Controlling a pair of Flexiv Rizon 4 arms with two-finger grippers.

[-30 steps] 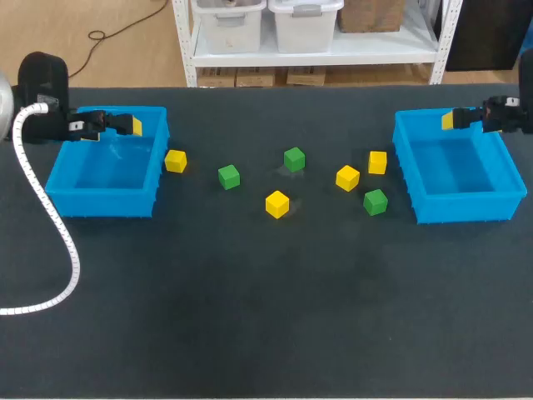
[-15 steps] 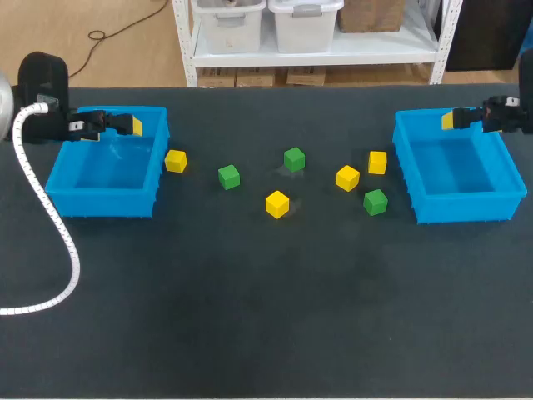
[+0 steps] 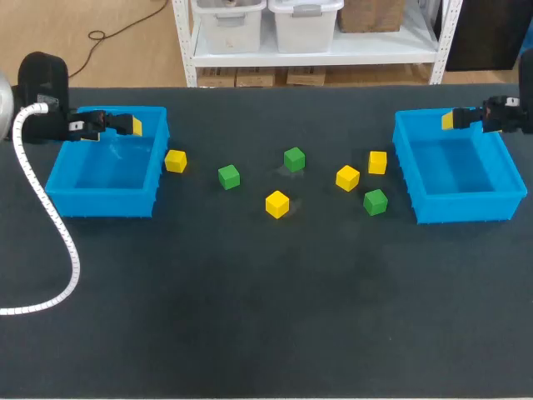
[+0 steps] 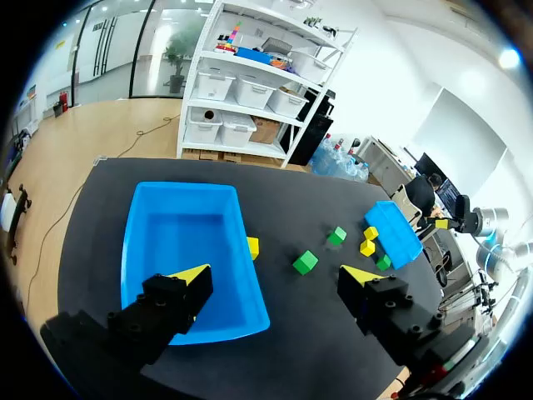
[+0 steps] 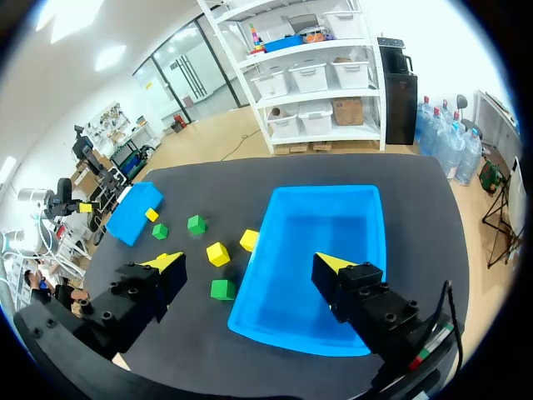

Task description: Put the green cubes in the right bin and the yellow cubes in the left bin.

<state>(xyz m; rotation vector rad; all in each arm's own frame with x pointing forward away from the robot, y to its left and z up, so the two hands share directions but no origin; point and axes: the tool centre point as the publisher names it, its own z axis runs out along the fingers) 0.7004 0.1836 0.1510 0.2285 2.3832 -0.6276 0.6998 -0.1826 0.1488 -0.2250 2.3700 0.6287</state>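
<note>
The left gripper (image 4: 275, 275) hangs over the left bin (image 4: 187, 237), fingers wide apart and empty; the closest yellow cube (image 4: 252, 247) sits just outside that bin's right wall

The left gripper (image 4: 276, 279) and right gripper (image 5: 250, 265) are black and blocky, each finger capped with a wedge-shaped bright yellow tip. A white ribbed hose (image 3: 77, 267) trails from the rounded black left arm (image 3: 42, 79).
</note>
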